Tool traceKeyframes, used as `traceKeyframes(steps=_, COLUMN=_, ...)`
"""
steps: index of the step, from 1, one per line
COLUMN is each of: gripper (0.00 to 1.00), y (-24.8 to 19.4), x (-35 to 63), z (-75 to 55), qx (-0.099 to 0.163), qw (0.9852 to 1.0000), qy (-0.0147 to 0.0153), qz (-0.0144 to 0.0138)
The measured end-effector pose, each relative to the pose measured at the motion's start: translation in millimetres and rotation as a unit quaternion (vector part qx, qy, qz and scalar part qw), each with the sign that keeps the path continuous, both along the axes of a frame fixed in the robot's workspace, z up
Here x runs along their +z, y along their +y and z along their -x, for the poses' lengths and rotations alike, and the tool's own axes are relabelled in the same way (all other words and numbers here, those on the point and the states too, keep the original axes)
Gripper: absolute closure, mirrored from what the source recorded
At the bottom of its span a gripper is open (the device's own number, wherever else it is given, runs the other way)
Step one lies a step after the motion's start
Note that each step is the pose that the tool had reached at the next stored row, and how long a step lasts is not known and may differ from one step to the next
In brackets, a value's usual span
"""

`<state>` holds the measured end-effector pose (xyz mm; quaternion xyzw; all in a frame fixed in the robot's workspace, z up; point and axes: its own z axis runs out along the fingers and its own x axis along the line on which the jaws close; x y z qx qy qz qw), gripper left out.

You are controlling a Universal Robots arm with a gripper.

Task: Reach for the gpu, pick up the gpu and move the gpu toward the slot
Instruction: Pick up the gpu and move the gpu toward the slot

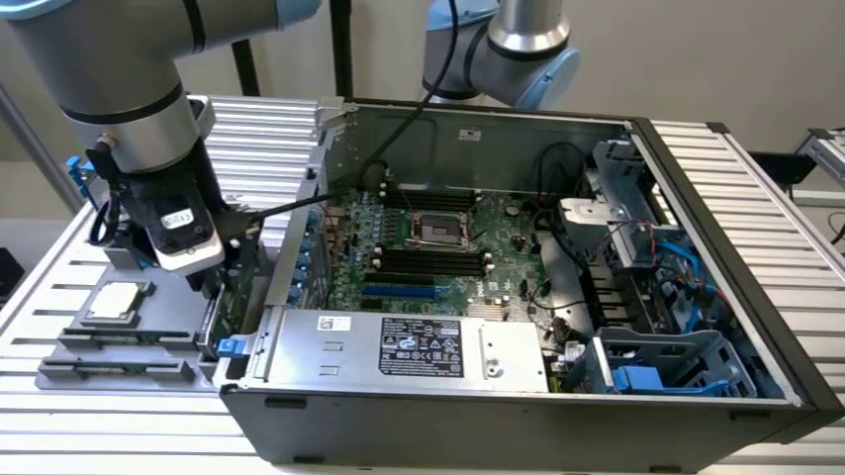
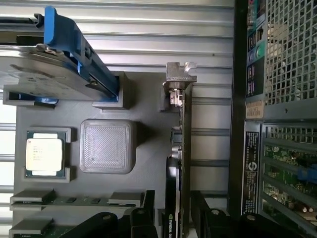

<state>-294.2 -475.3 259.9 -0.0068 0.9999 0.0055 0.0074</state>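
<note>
The gpu (image 2: 181, 144) stands on edge in the grey holder plate (image 2: 148, 109), seen as a thin dark sliver with its silver end bracket (image 2: 180, 74) at one end. My gripper (image 2: 172, 210) is low over the card with a black finger (image 2: 142, 218) on one side and the other finger (image 2: 202, 213) on the opposite side. A small gap shows between the first finger and the card, so the gripper is open. In the exterior view the gripper (image 1: 212, 282) hangs over the gpu (image 1: 225, 302), just outside the case wall. The blue slot (image 1: 396, 292) lies on the motherboard.
On the holder plate lie a square processor chip (image 2: 44, 153), a grey ribbed block (image 2: 107, 146), memory sticks (image 1: 113, 341) and a hard drive with blue rails (image 2: 54, 64). The open computer case (image 1: 528, 416) stands close beside the card. A second arm (image 1: 509, 49) stands behind the case.
</note>
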Motion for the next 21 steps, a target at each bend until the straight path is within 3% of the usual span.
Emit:
traceKeyframes(steps=7, gripper=0.58, y=2.8, x=-11.8, z=-0.4, qx=0.000, qw=1.0000, qy=-0.0002, qz=0.0008)
traceKeyframes(steps=21, gripper=0.58, y=6.6, x=-16.7, z=-0.6, qx=0.000, qw=1.0000, qy=-0.0008, qz=0.0021)
